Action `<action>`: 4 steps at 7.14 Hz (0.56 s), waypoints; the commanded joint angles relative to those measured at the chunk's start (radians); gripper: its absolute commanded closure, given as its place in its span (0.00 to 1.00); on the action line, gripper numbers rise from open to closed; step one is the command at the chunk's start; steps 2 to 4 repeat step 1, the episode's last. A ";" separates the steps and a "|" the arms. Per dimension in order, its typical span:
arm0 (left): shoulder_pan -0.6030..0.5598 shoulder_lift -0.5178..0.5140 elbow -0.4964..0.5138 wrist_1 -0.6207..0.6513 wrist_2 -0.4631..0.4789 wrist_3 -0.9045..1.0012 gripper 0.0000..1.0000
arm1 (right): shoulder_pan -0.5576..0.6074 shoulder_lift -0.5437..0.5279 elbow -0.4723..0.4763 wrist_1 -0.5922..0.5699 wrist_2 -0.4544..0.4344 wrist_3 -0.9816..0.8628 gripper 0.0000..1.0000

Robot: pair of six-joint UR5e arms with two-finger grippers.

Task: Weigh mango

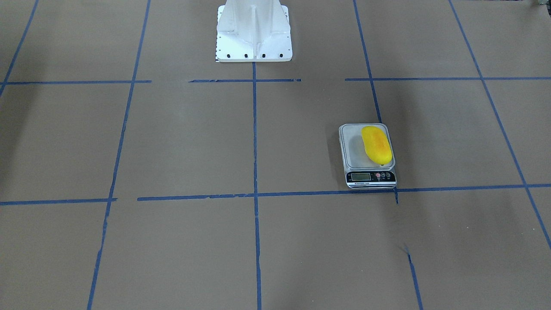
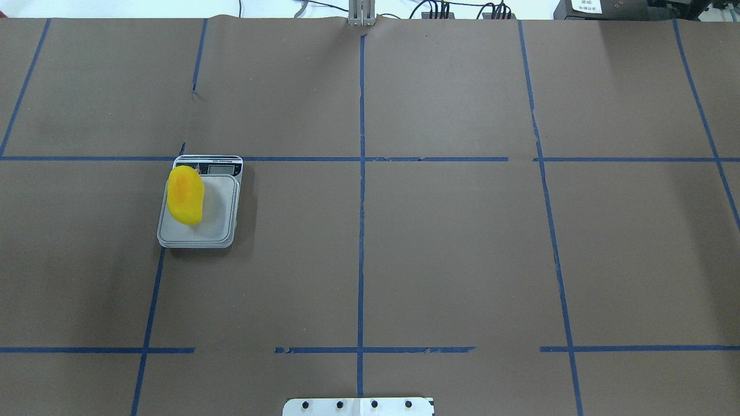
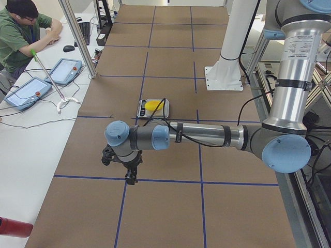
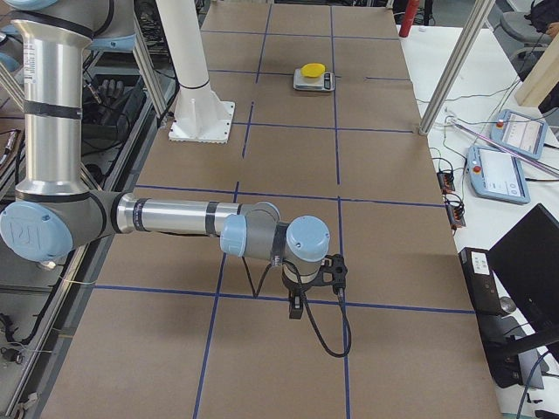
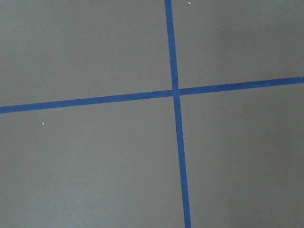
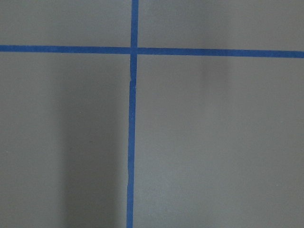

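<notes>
The yellow mango [image 1: 376,144] lies on the platform of a small digital scale [image 1: 355,150], on the side toward my left. It also shows in the overhead view [image 2: 185,195] on the scale [image 2: 219,214]. My left gripper [image 3: 129,175] shows only in the exterior left view, hanging above the table well away from the scale [image 3: 140,110] and mango [image 3: 152,106]. My right gripper [image 4: 295,310] shows only in the exterior right view, far from the mango [image 4: 312,70]. I cannot tell whether either gripper is open or shut. Both wrist views show only table paper and tape.
Brown paper with a blue tape grid [image 2: 361,231] covers the table. The robot's white base [image 1: 253,32] stands at the middle of its edge. An operator [image 3: 20,31] sits at a side desk with tablets [image 3: 26,93].
</notes>
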 commanded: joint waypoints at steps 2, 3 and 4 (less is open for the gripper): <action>0.000 0.000 -0.002 0.000 0.000 0.000 0.00 | 0.000 -0.001 0.000 0.000 0.000 0.000 0.00; 0.000 0.000 -0.002 0.000 0.000 0.000 0.00 | 0.000 -0.001 0.000 0.000 0.000 0.000 0.00; 0.000 0.000 -0.002 0.000 0.000 0.000 0.00 | 0.000 -0.001 0.000 0.000 0.000 0.000 0.00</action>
